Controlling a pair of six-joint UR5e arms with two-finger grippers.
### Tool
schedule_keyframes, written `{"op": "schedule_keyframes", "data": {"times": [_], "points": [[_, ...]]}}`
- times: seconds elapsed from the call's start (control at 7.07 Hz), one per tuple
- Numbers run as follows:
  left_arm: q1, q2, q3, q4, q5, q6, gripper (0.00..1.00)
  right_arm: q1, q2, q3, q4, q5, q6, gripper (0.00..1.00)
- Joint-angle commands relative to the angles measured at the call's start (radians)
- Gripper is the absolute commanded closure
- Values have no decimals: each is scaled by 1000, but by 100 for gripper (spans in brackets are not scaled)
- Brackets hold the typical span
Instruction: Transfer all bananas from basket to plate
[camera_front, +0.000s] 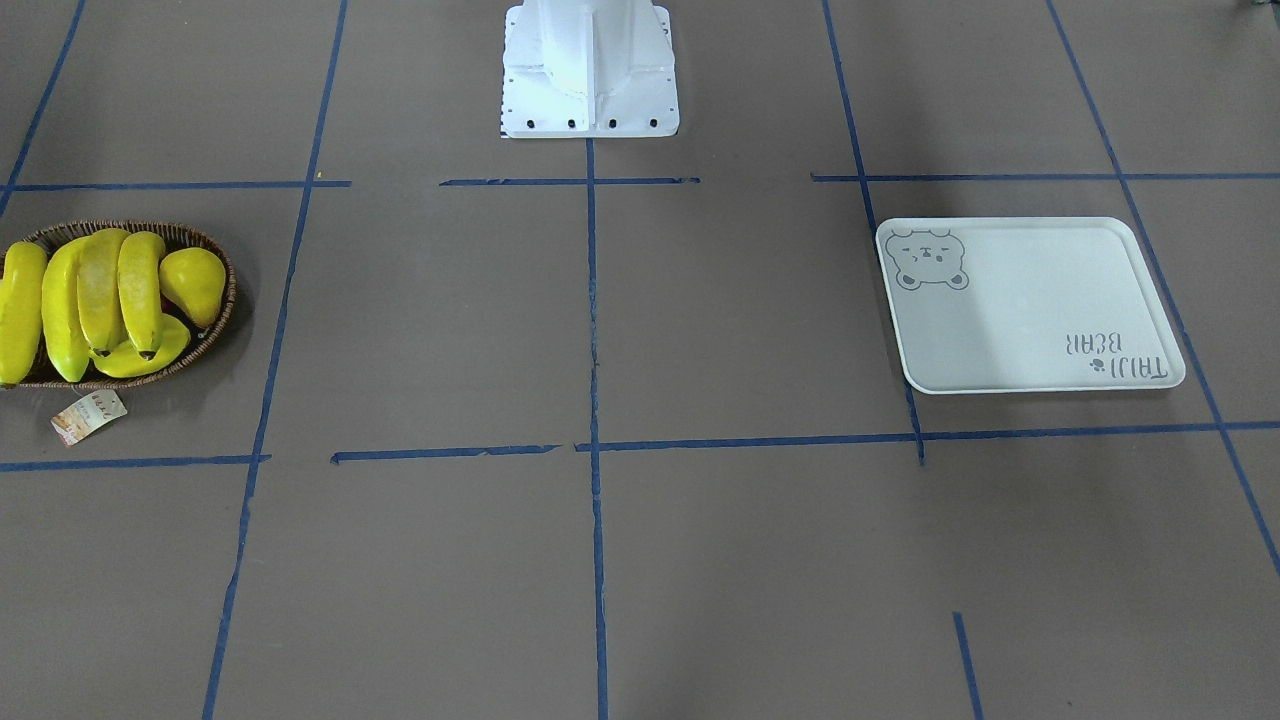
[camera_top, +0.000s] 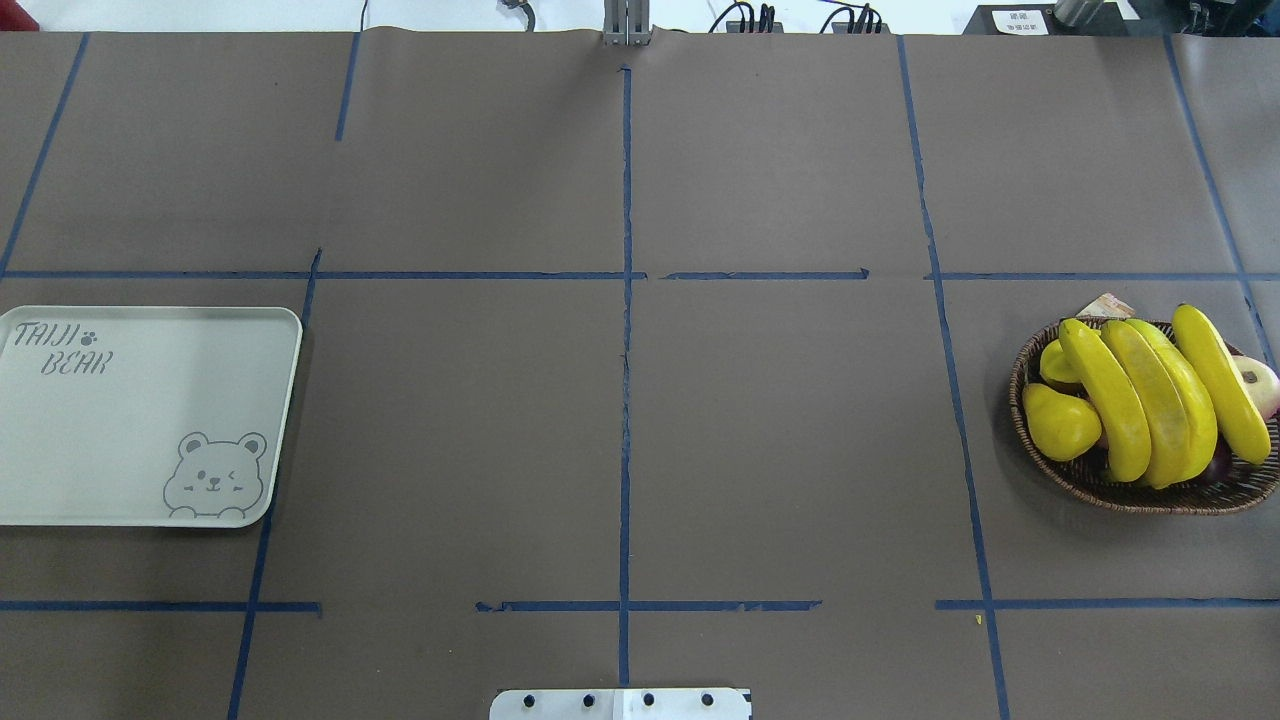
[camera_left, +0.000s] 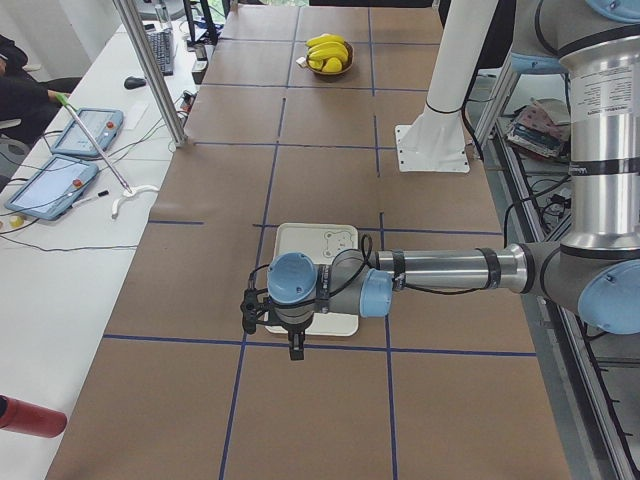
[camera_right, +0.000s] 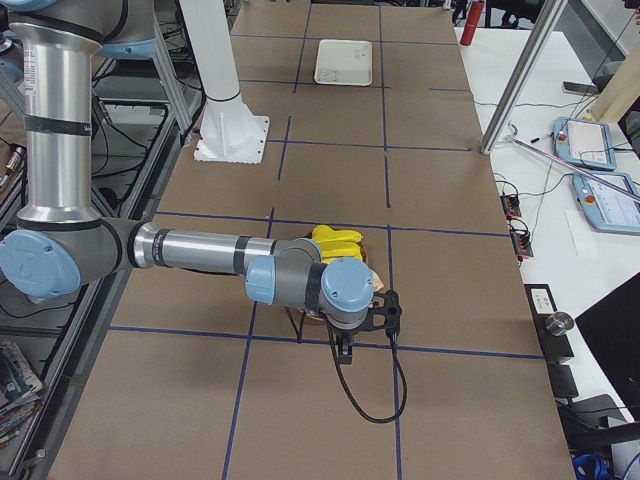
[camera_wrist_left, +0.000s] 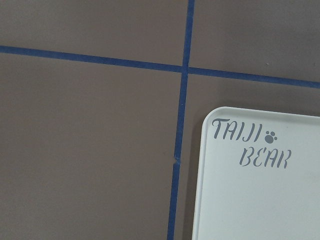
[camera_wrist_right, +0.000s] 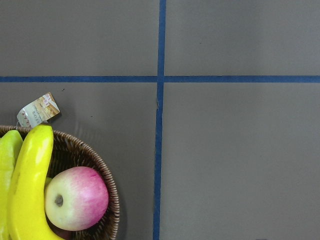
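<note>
Four long, curved, glossy yellow bananas (camera_top: 1150, 405) lie side by side in the oval brown woven wicker basket (camera_top: 1120, 495), which sits at 3 o'clock on the brown paper-covered table (camera_top: 780, 420) in the overhead view.

Also in the basket:
- One squat yellow pear (camera_top: 1060, 422), at the basket's 9 o'clock.
- One pink-and-green apple (camera_wrist_right: 76, 198), at its 3 o'clock.
- One further yellow fruit (camera_top: 1057, 365), mostly hidden under the bananas.

One small paper tag (camera_front: 88, 415) lies on the table just outside the rim at 12 o'clock.

One white rounded-rectangle plate (camera_top: 140, 440) with a raised rim, a grey bear face and "BEAR" lettering sits at 9 o'clock, well apart from the basket.

There are two arms. Each has its forearm stretched level over the table and its wrist turned down.
- The left gripper (camera_left: 297, 350) hangs over the plate's edge.
- The right gripper (camera_right: 345, 352) hangs above the basket's rim.

Both show only in the side views, so I cannot tell whether their jaws are parted or closed.
</note>
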Motion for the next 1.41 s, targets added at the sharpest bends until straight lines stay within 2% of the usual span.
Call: {"op": "schedule_keyframes", "data": {"times": [0.0, 0.99, 1.27], "points": [[0, 0, 0, 0, 2, 0, 0, 0, 0, 1, 1, 0, 0, 0], [2, -3, 10, -3, 9, -2, 0, -3, 3, 12, 4, -3, 12, 0], [2, -3, 10, -3, 9, -6, 0, -5, 23, 56, 3, 2, 14, 0]]}}
